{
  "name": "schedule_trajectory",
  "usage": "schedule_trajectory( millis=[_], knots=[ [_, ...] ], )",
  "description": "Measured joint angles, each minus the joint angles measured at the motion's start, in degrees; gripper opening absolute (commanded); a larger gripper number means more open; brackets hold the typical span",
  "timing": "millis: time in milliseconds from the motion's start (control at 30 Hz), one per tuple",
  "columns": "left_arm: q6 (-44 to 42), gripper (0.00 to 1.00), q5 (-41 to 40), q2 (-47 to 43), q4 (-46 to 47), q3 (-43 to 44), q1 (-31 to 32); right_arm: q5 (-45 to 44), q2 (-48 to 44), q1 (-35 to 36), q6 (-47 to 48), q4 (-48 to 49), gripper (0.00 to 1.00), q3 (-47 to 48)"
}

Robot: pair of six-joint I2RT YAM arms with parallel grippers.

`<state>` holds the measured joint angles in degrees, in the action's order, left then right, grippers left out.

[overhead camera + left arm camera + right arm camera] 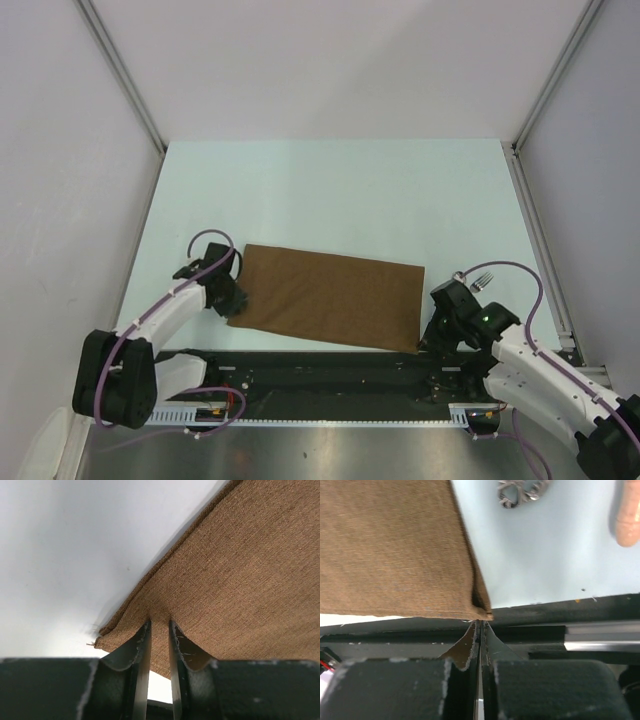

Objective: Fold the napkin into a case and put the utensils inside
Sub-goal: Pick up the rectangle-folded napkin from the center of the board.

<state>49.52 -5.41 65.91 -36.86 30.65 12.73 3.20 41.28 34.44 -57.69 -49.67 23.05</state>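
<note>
The left jaws are slightly open over the napkin [240,580] just in from its near-left corner, with cloth flat beneath them. The right jaws are pressed fully together, tips at the near-right corner; whether they catch any cloth I cannot tell. The napkin lies flat on the bench [350,190], a long rectangle between the arms, its right corner showing two layers. The utensils [481,279] lie just right of it, outside. At most one fold looks done; shaping the case and loading it remain.
</note>
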Motion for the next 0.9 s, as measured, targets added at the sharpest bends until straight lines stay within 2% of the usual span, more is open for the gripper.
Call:
schedule_trajectory(
  millis=[67, 100, 167, 200, 233, 300, 367, 433, 533, 667, 833, 900],
  knots=[
    [-0.09, 0.31, -0.24, -0.72, -0.02, 0.0, -0.13, -0.39, -0.04, -0.02, -0.2, -0.66, 0.0, -0.2],
    [-0.37, 0.34, -0.22, -1.11, -0.09, 0.02, -0.15, -0.61, -0.04, -0.07, -0.15, -0.74, 0.1, -0.17],
    [-1.77, 0.48, -0.02, -2.23, -0.33, 0.5, -0.17, -1.29, 0.04, -0.59, 0.7, -1.03, 0.35, 0.33],
    [-2.82, 0.56, 0.48, -2.75, -0.2, 0.92, -0.17, -1.79, 0.09, -1.05, 1.55, -1.07, 0.57, 1.01],
    [-4.13, 0.62, 1.53, -3.48, 0.13, 1.57, -0.31, -2.14, 0.2, -1.92, 2.75, -0.92, 0.65, 2.08],
    [-6.97, 0.66, 4.79, -4.85, 2.32, 3.04, -0.55, -2.47, 1.25, -4.61, 5.73, 0.7, 0.74, 4.57],
    [-9.53, 0.68, 9.11, -5.22, 5.42, 4.81, -1.03, -1.25, 2.54, -8.9, 8.61, 3.98, 0.77, 6.38],
    [-12.09, 0.64, 13.35, -4.09, 8.2, 7.04, -1.51, 0.61, 4.44, -13.55, 11.02, 8.15, 0.79, 7.61],
    [-16.81, 0.61, 18.84, 2.6, 9.92, 13.99, -2.69, 2.03, 9.68, -18.45, 13.88, 13.57, 0.8, 10.47],
    [-23.78, 0.61, 22.64, 14.1, 10.25, 23.91, -3.8, 3.61, 16.76, -20.31, 18.03, 20.61, 0.79, 13.11],
    [-29.92, 0.6, 23.65, 22.03, 9.2, 28.17, -5.03, 3.06, 26.08, -22.14, 23.06, 26.62, 0.74, 15.34],
    [-30.8, 0.59, 23.71, 23.91, 9.05, 28.41, -5.62, 2.19, 28.44, -22.64, 24.5, 27.87, 0.68, 15.39]
  ],
)
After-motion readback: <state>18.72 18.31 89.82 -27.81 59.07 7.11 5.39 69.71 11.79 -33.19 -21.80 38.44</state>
